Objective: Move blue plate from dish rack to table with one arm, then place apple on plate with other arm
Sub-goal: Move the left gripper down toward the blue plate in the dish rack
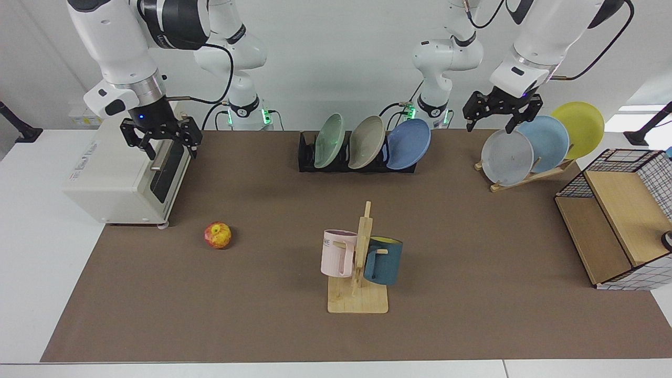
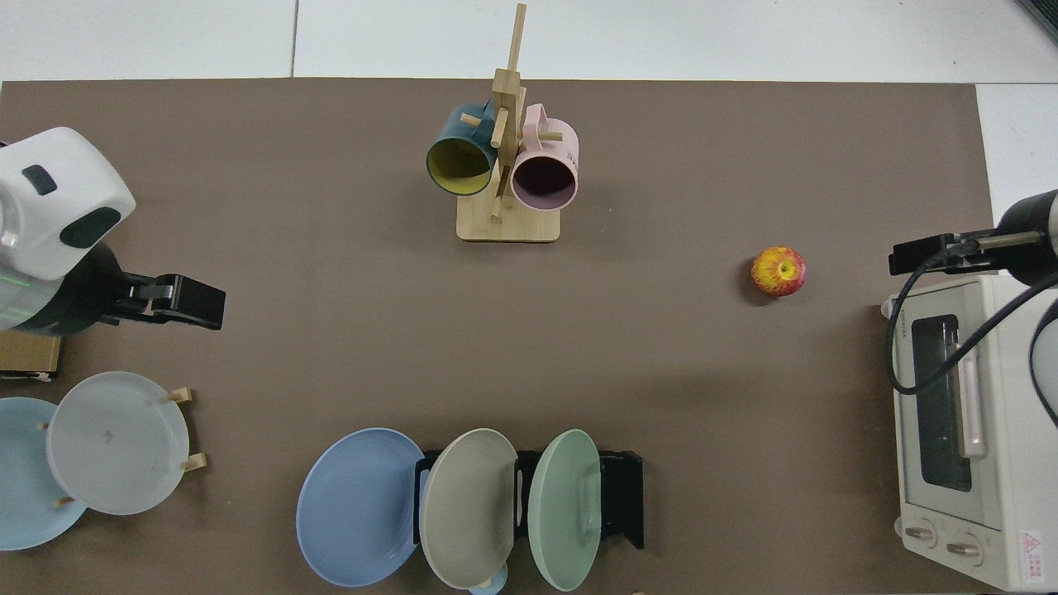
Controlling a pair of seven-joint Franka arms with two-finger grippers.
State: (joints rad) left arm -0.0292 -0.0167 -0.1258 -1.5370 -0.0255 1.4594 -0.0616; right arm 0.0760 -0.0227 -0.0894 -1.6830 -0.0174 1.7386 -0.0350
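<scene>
The blue plate (image 1: 409, 143) (image 2: 359, 506) leans on edge at one end of the black dish rack (image 1: 307, 157) (image 2: 624, 496), beside a beige and a green plate. The apple (image 1: 218, 234) (image 2: 778, 271) lies on the brown table (image 1: 472, 315). My left gripper (image 1: 489, 126) (image 2: 194, 302) hangs open above the wooden plate stand, off to the side of the rack and holding nothing. My right gripper (image 1: 167, 146) (image 2: 917, 254) hovers open over the toaster oven, behind the apple and well above it.
A white toaster oven (image 1: 126, 178) sits by the right arm. A mug tree (image 1: 359, 262) with a pink and a teal mug stands mid-table. The wooden stand (image 1: 530, 176) holds grey, sky-blue and yellow plates. A wire basket with wooden boards (image 1: 614, 231) is beyond it.
</scene>
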